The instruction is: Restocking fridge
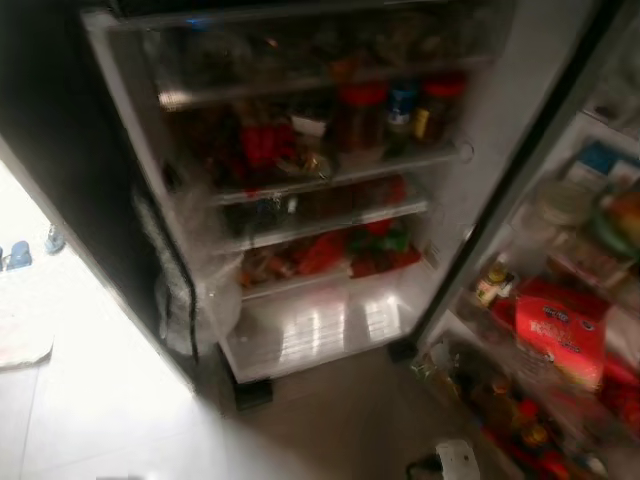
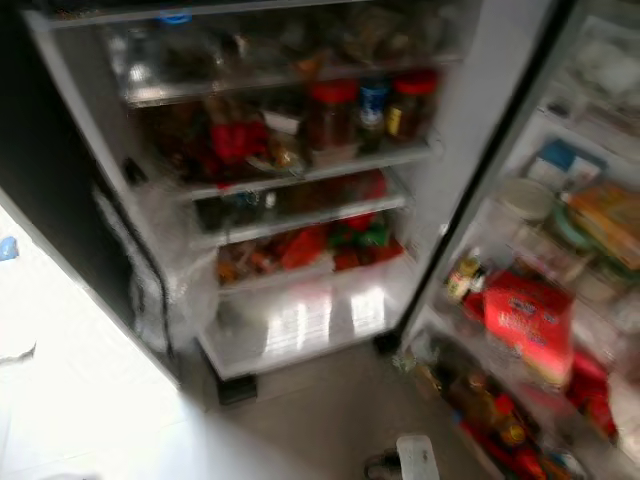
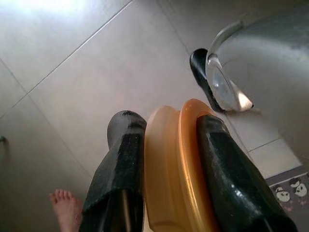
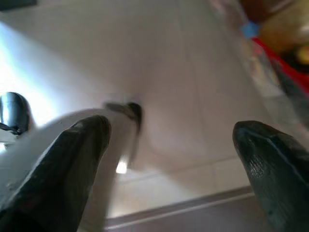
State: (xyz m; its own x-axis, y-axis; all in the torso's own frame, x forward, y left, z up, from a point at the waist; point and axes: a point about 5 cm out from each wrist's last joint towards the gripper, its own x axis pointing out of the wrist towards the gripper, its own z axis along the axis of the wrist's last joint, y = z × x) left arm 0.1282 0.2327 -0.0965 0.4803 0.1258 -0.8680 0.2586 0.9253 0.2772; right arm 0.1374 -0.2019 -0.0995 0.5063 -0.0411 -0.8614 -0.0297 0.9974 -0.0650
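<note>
Head views, blurred: I face one open fridge with four stocked glass shelves stacked above a bare, brightly lit white bottom compartment. On the second shelf I count three jars in a row, two red-lidded jars with one blue-lidded jar between them. Red and green packets crowd the lowest stocked shelf. To my right the open fridge door carries racks of bottles and tubs; one red carton with blue print stands in a middle rack, with a small light-capped bottle just beside it. Pale tiled floor lies in front of the fridge.

Left wrist view: my left claw is closed narrowly on one orange-yellow round plastic container, one black finger pressed against each side of its rim. The container sits fully between the fingers, over grey floor tiles and well apart from the fridge shelves. A person's bare foot rests on the tiles near the claw.

Right wrist view: my right claw is spread wide, its two black fingers far apart with nothing between them, above pale floor tiles; red and yellow items in the door rack lie blurred beyond it.
</note>
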